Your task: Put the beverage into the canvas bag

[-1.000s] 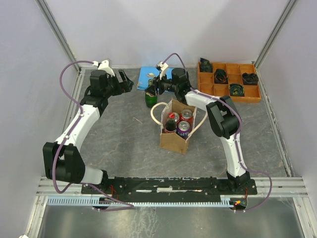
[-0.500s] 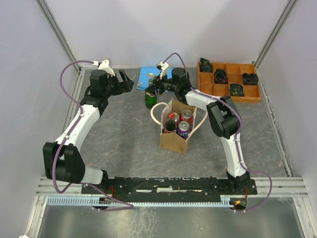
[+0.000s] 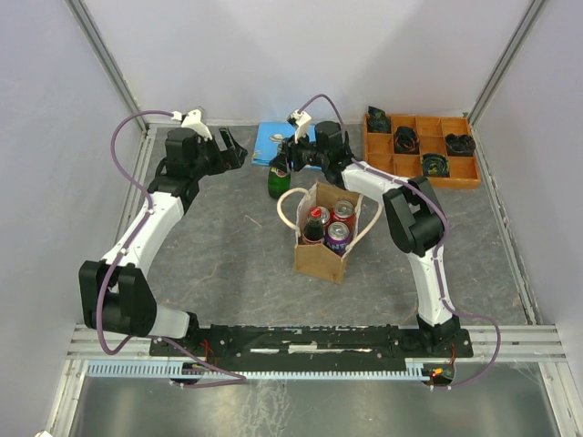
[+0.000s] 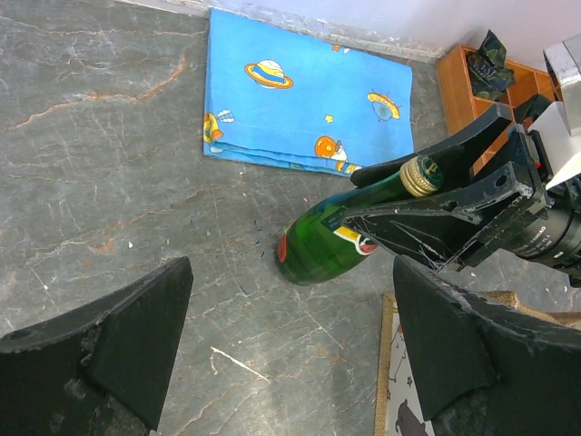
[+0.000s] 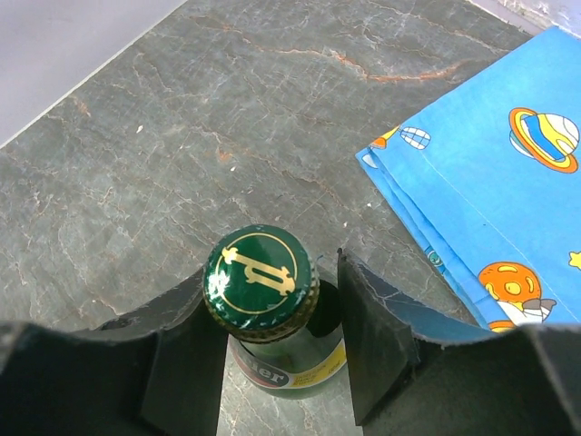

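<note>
A green glass bottle [image 3: 276, 181] with a gold-rimmed green cap [image 5: 261, 271] stands upright on the grey table, left of and behind the canvas bag [image 3: 320, 259]. The bag is a tan upright tote with cream loop handles and holds several drink cans [image 3: 338, 224]. My right gripper [image 3: 284, 162] straddles the bottle's neck. In the right wrist view, both fingers touch the neck, so the right gripper [image 5: 277, 295] is closed on it. My left gripper [image 3: 233, 147] is open and empty, left of the bottle [image 4: 329, 241].
A folded blue cloth [image 3: 269, 140] with planet prints lies behind the bottle. An orange compartment tray [image 3: 428, 174] with dark items sits at the back right. The bag's edge [image 4: 388, 363] shows beside my left gripper [image 4: 292, 313].
My right gripper has shifted slightly right, gripping the bottle's neck. The bag and the left arm have not moved.
</note>
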`<state>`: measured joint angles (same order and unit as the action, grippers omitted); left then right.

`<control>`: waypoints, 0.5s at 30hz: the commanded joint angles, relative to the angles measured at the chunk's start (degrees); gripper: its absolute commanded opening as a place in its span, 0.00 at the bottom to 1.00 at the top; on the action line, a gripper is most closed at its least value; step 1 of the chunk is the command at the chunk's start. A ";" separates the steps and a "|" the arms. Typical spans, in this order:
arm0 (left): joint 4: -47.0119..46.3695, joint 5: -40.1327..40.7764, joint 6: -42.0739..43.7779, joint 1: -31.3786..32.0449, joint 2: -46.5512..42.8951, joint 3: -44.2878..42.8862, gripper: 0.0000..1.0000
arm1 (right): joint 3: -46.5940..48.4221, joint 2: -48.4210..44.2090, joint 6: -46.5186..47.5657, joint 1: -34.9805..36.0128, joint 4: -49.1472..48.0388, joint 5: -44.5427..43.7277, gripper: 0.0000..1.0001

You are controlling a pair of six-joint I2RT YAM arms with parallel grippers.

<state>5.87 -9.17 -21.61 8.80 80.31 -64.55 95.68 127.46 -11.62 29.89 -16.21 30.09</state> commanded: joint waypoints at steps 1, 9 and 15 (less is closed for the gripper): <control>-2.48 -0.95 -2.30 -0.13 -0.41 -1.21 0.97 | 3.82 -7.12 0.16 -0.09 -5.13 -0.20 0.00; -2.44 -1.62 -2.78 -0.01 0.03 -1.26 0.97 | 2.70 -9.18 0.51 -0.35 -5.19 -0.73 0.00; -2.51 -1.86 -2.91 0.21 0.49 -1.70 0.97 | 1.98 -10.04 0.28 -0.50 -5.46 -0.60 0.00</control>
<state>5.85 -9.65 -21.63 8.80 80.31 -64.55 95.68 125.56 -10.92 29.71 -13.91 28.16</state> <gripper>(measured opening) 0.967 0.520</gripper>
